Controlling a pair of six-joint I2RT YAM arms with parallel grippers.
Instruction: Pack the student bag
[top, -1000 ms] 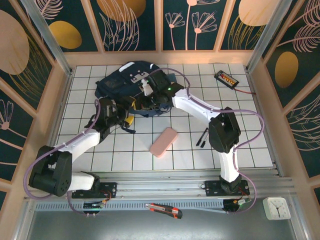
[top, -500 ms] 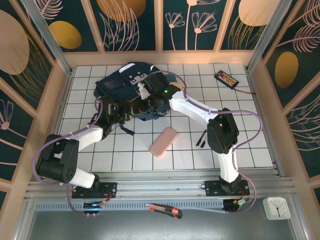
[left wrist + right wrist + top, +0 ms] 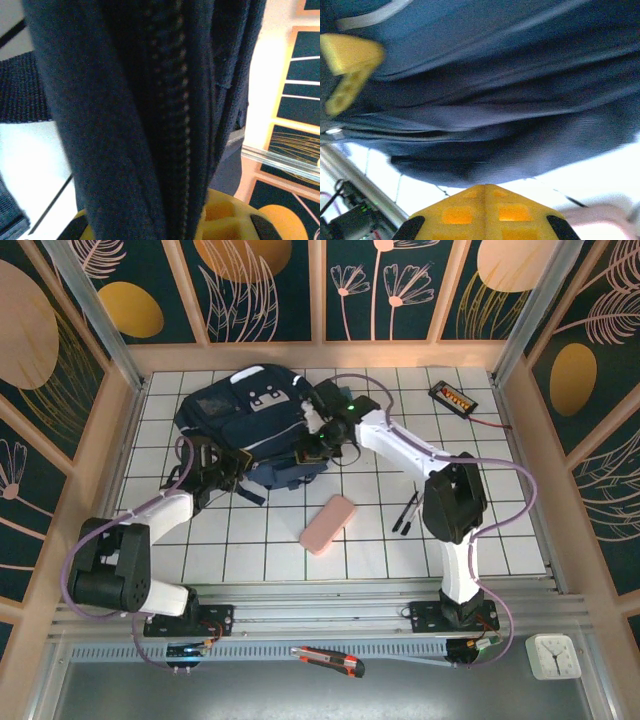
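Since none of the loose items has gone inside it, we judge the packing barely begun. The large dark navy fabric student bag (image 3: 245,415), with pale patches and black straps, rests on the white gridded tabletop (image 3: 500,530). Both arms reach to the bag's near edge. Our left hand (image 3: 220,462) is at the bag's near-left corner, closed on a fold of navy cloth beside a zip. Our right hand (image 3: 308,443) is at the bag's near-right side. Its yellow fingers are nearly shut, and we cannot tell whether it grips. A pink oblong pencil case (image 3: 328,523) lies nearer than the bag and apart from it, and two dark pens (image 3: 405,512) lie further to the bag's right. We reckon the bag must be opened first and these loaded after.
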